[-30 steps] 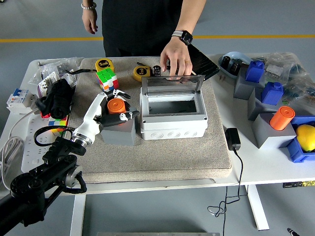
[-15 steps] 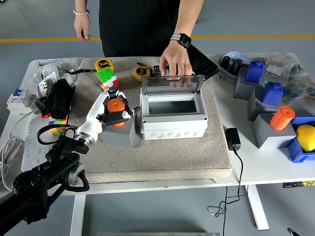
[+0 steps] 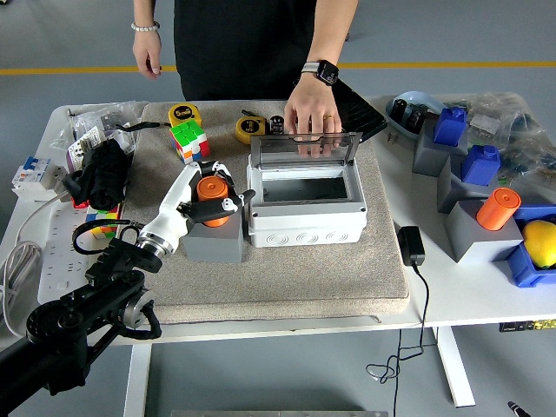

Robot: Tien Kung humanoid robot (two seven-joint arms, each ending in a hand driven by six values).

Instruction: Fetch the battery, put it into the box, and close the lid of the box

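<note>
Left hand: the left hand (image 3: 208,196) reaches in from the near left, white fingers (image 3: 222,205) wrapped around the orange battery (image 3: 211,189), grasping it.
Right hand: out of view.
Orange battery: one upright orange cylinder sitting in the top of a grey holder block (image 3: 215,236), just left of the box.
Box: one white box (image 3: 306,201) in the middle of the beige mat (image 3: 287,274), open on top, interior bare.
Lid: one clear lid (image 3: 306,147) standing up along the far edge of the box.
Person: one person at the far side; one hand (image 3: 311,109) rests on the lid's top edge, a watch on its wrist; the other hand (image 3: 148,56) hangs free at the far left, a bracelet above it.
Orange cylinders: two counted, the grasped one and a second cylinder (image 3: 498,208) on a grey block at the right.
Blue blocks: two blue blocks (image 3: 451,125) on grey stands at the far right.
Tape measures: two yellow ones (image 3: 183,114), far of the mat's centre-left.
Puzzle cubes: one cube (image 3: 189,139) by the tape measures, another (image 3: 103,220) partly hidden at the left.
Yellow ball: one yellow ball (image 3: 539,241) in a blue tray at the right edge.
Adapter: one black adapter (image 3: 410,245) with its cord, right of the mat.
</note>
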